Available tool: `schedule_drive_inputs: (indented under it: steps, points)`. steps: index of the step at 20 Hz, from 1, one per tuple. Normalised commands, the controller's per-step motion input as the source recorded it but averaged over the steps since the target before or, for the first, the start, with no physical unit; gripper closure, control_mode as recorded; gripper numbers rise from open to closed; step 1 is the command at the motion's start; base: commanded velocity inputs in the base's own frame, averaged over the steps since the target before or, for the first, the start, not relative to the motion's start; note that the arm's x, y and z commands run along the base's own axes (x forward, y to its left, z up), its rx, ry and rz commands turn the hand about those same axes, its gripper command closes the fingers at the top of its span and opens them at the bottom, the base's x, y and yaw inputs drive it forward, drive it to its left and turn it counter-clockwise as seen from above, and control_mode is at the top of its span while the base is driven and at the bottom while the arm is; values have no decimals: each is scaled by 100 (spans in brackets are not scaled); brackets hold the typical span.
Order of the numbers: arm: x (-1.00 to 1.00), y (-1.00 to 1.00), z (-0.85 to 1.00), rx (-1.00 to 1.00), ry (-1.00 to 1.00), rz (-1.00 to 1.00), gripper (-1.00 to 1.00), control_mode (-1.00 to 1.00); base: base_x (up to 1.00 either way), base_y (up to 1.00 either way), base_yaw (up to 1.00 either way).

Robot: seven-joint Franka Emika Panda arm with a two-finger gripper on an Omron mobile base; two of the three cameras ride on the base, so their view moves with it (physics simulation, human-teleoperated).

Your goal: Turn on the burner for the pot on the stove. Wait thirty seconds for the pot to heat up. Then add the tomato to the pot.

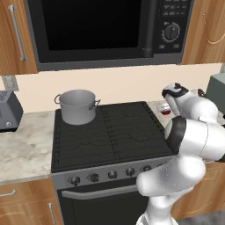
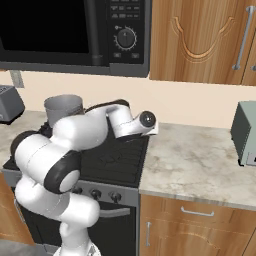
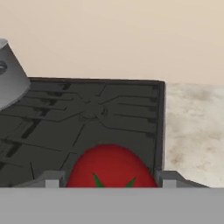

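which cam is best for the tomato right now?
Hand view: the tomato sits big and red between the gripper fingertips, over the stove. Left base view gives a small red patch behind the arm. Can't make it out in right base view.

1. You are looking at a home kitchen: a black gas stove [image 1: 110, 132] with knobs and an oven door stands between marble counters [image 2: 200, 160].
2. Above it you see a black microwave [image 1: 105, 30] and wooden cabinets [image 2: 200, 40].
3. A grey toaster [image 1: 9, 112] stands on the counter.
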Motion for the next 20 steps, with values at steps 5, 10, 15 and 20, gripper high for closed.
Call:
schedule_drive_inputs:
  steps: [5, 10, 15, 20]
  points:
    - [-14, 100, 67, 4, -6, 0, 100, -100, 0, 0, 0]
    - [-14, 100, 51, 1, -6, -2, 100, -100, 0, 0, 0]
    - [-15, 100, 42, 0, -17, -9, 100, -100, 0, 0, 0]
    - [-10, 100, 34, -4, -13, -15, 100, -100, 0, 0, 0]
